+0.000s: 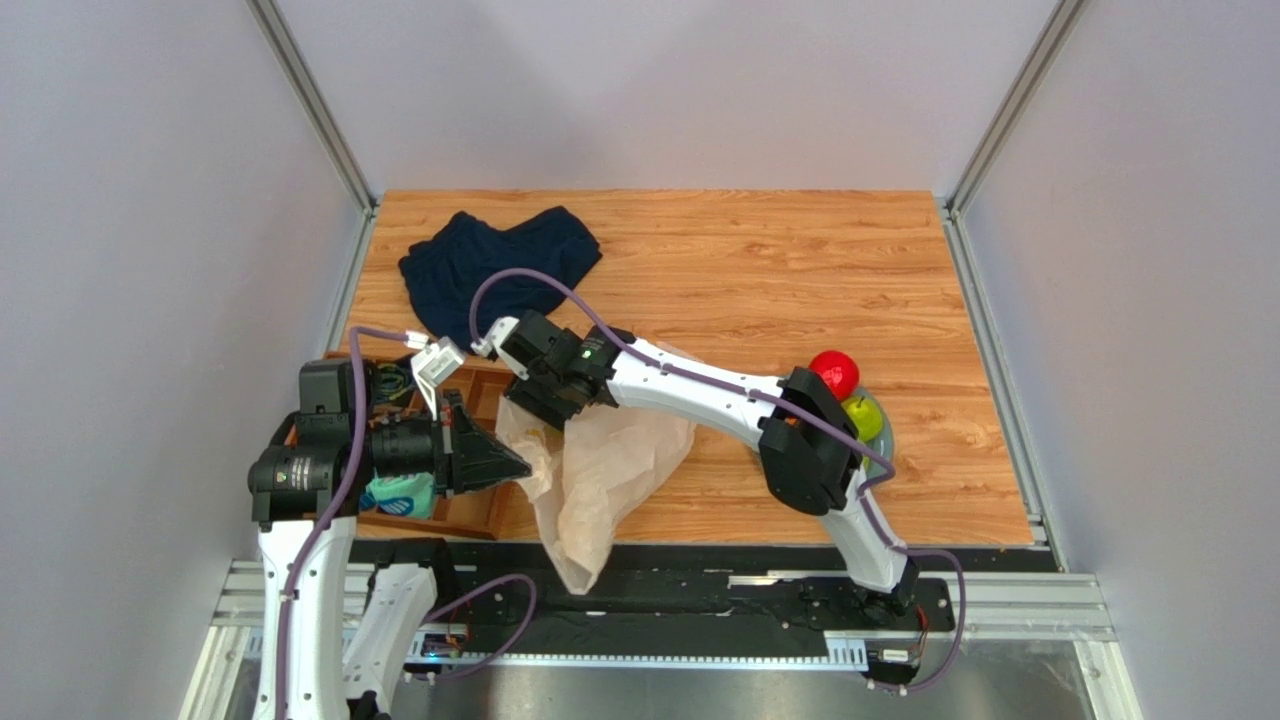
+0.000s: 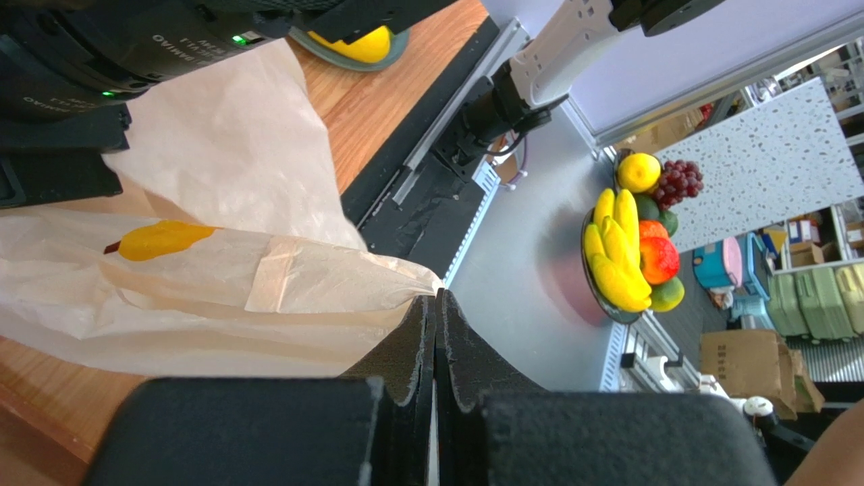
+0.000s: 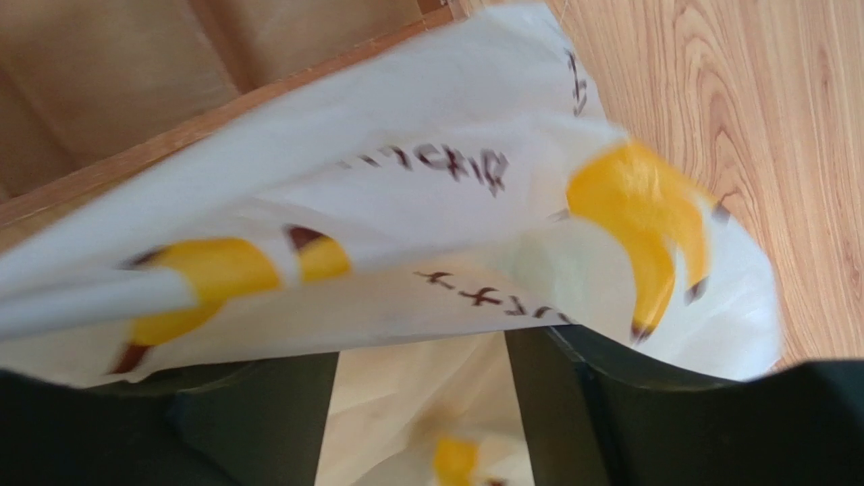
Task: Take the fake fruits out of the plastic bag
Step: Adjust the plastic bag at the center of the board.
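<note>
The cream plastic bag (image 1: 609,473) lies crumpled at the table's near edge, its mouth toward the left. My left gripper (image 1: 504,458) is shut on the bag's edge; in the left wrist view the jaws (image 2: 436,299) pinch the film of the bag (image 2: 203,284). My right gripper (image 1: 541,402) is at the bag's mouth, open, with the printed film (image 3: 406,203) draped over its spread fingers (image 3: 608,405). A red apple (image 1: 834,369) and a green apple (image 1: 861,417) sit on a grey plate (image 1: 884,443) at the right. No fruit shows inside the bag.
A dark navy cloth (image 1: 496,263) lies at the back left. A wooden compartment tray (image 1: 489,393) with teal socks (image 1: 398,492) stands under the left arm, and it also shows in the right wrist view (image 3: 152,81). A fruit bowl (image 2: 634,243) stands off the table.
</note>
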Controlling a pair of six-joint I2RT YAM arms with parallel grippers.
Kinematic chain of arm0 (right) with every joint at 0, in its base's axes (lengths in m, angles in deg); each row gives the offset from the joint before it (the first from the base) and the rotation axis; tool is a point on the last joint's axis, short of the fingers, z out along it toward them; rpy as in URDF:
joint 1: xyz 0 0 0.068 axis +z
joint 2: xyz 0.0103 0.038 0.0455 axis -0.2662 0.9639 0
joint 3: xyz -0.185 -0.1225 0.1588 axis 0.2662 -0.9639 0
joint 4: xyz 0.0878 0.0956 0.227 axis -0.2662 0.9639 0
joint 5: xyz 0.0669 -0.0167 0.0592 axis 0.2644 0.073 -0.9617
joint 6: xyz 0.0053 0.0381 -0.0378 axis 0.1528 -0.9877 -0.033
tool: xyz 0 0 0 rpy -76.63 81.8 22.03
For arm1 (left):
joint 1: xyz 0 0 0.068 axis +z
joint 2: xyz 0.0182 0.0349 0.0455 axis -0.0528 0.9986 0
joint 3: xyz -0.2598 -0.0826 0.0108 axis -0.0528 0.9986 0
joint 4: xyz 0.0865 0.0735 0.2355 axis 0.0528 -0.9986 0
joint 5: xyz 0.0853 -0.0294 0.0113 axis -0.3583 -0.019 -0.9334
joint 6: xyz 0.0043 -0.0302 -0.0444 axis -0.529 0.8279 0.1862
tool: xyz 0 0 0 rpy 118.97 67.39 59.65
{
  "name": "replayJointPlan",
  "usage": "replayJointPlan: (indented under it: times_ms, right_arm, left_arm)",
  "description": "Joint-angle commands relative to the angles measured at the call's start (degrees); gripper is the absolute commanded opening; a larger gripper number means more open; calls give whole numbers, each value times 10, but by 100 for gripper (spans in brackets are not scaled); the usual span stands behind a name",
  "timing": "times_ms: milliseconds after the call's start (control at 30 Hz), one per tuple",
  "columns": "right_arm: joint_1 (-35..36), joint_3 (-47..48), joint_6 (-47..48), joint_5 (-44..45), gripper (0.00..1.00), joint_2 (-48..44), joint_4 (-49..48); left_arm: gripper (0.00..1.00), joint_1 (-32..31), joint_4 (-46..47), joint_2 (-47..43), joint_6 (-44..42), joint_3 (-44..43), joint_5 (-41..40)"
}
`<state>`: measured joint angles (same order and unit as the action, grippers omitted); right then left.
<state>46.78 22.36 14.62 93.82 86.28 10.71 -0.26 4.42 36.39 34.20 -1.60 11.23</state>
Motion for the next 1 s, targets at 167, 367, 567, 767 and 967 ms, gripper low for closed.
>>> replayJointPlan:
  times_ms: [167,367,567,767,967]
  right_arm:
    - [11,2,1,51,62,52,-21]
    - [22,-9,3,61,64,65,-25]
    - [26,-11,23,85,63,73,-42]
    - [26,-20,44,88,58,73,-47]
    - [26,-15,74,54,0,71,-46]
  left_arm:
    - [0,3,-43,-11,-41,-13,28]
    - [0,4,-43,-11,-40,-17,41]
    - [0,4,-92,-15,-72,-28,89]
    - [0,4,-108,-15,-80,-32,112]
    - [0,3,-61,-25,-46,-8,104]
